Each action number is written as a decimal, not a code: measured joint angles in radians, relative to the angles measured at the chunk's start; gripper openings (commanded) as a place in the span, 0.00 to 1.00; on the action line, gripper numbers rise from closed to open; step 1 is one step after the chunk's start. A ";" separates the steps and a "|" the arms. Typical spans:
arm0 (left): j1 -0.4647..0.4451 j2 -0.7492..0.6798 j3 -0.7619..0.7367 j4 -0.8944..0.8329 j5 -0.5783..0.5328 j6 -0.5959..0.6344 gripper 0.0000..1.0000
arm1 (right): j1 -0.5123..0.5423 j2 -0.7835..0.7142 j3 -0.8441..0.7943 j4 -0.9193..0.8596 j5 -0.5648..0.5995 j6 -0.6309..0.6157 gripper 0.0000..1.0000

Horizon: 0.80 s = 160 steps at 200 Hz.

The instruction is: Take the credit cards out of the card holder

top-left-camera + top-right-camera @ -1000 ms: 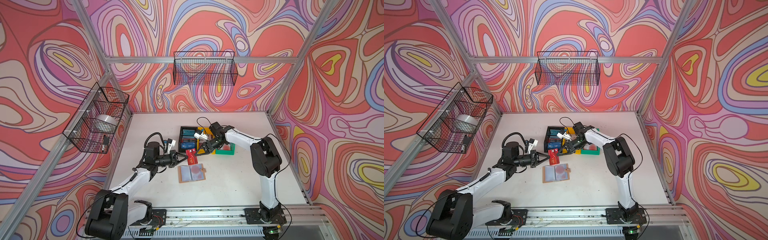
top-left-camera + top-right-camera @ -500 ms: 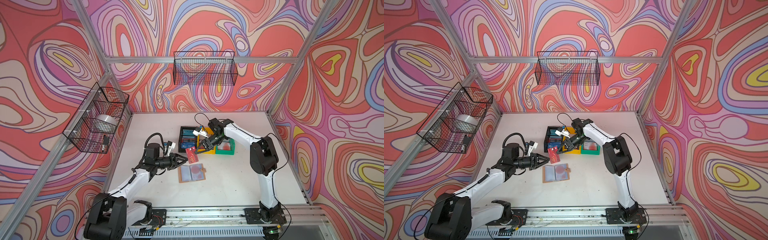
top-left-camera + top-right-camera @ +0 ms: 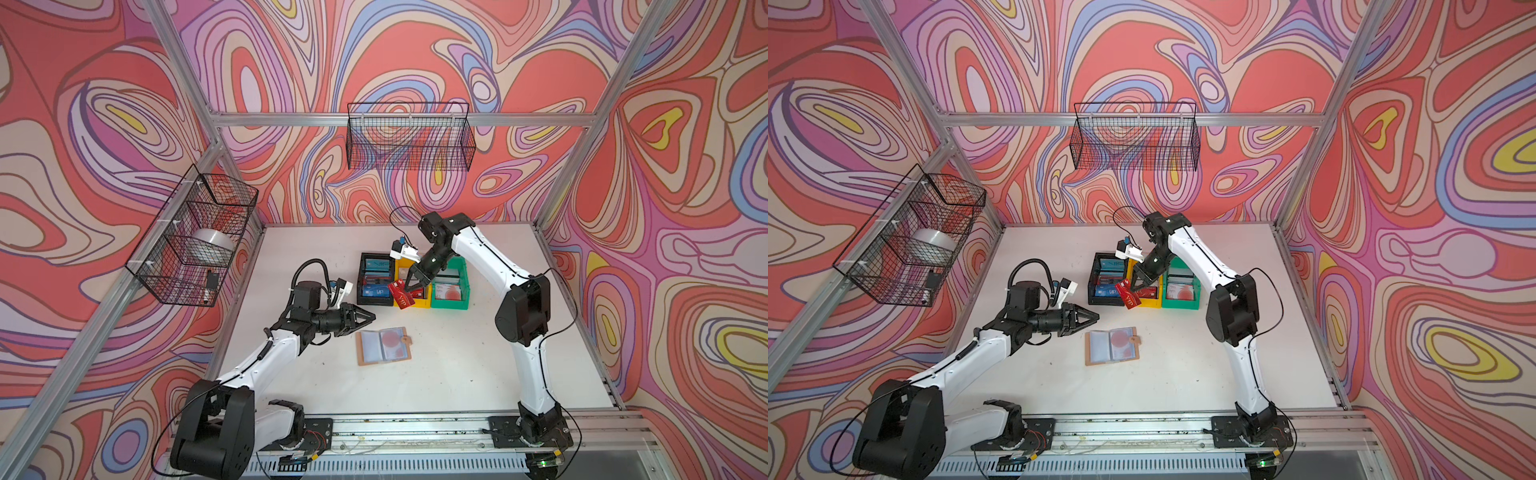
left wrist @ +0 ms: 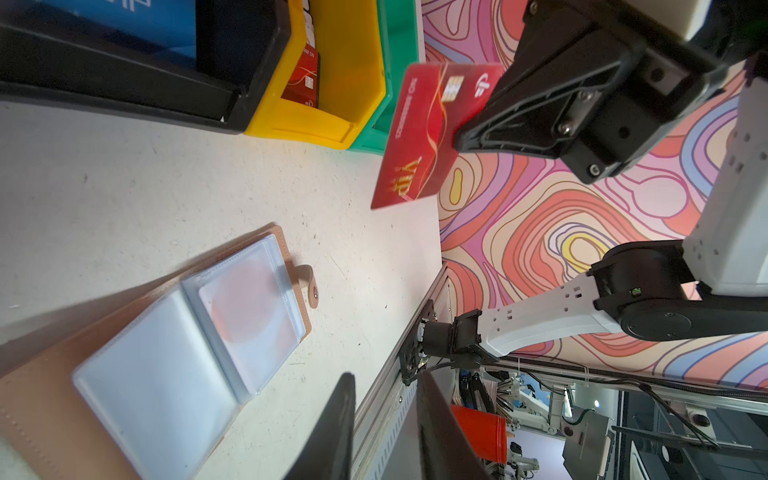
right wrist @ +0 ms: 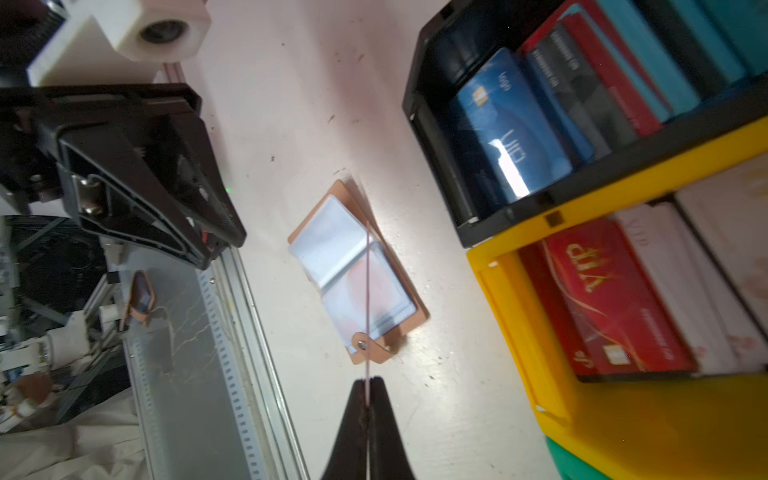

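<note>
The right fingers [image 3: 412, 284] are pinching a red credit card [image 3: 401, 296] lettered "VIP", holding it aloft by the front of the yellow bin [image 3: 422, 303]. The left fingers [image 3: 365, 312] are hovering slightly parted, empty, beside the open card holder [image 3: 384, 345] lying on the bench [image 3: 457, 365].

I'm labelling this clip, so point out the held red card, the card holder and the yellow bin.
held red card [image 4: 419, 137], left wrist view, middle of its face.
card holder [image 3: 371, 347], in a top view, its clear sleeve page.
yellow bin [image 4: 303, 124], left wrist view, its front wall.
</note>
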 measured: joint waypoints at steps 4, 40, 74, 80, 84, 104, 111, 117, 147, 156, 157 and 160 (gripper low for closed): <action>0.001 0.003 0.002 -0.001 0.000 0.002 0.28 | -0.002 0.002 0.017 -0.005 0.019 -0.005 0.00; 0.002 0.040 0.013 -0.003 0.005 0.007 0.28 | -0.003 0.008 0.126 -0.024 0.167 -0.075 0.00; 0.002 0.077 0.013 0.006 0.014 0.006 0.28 | 0.001 0.008 0.089 0.000 0.304 -0.170 0.00; 0.002 0.079 0.013 0.008 0.016 0.006 0.28 | 0.003 0.008 0.079 0.007 0.329 -0.186 0.00; 0.002 0.080 0.013 0.010 0.016 0.006 0.28 | 0.005 0.008 0.073 0.010 0.346 -0.195 0.00; 0.002 0.081 0.013 0.016 0.017 0.006 0.28 | 0.018 0.008 0.047 0.035 0.425 -0.238 0.00; 0.002 0.081 0.013 0.019 0.018 0.006 0.28 | 0.024 0.008 0.037 0.045 0.451 -0.251 0.00; 0.002 0.081 0.013 0.020 0.018 0.006 0.28 | 0.031 0.008 0.029 0.053 0.468 -0.262 0.00; 0.002 0.081 0.013 0.021 0.018 0.006 0.28 | 0.066 0.018 0.012 0.080 0.534 -0.308 0.00; 0.002 0.081 0.013 0.021 0.018 0.005 0.28 | 0.075 0.022 0.012 0.086 0.548 -0.319 0.00; 0.002 0.081 0.013 0.021 0.018 0.005 0.28 | 0.076 0.022 0.012 0.087 0.549 -0.320 0.00; 0.002 0.081 0.013 0.022 0.018 0.004 0.28 | 0.079 0.024 0.012 0.089 0.553 -0.323 0.00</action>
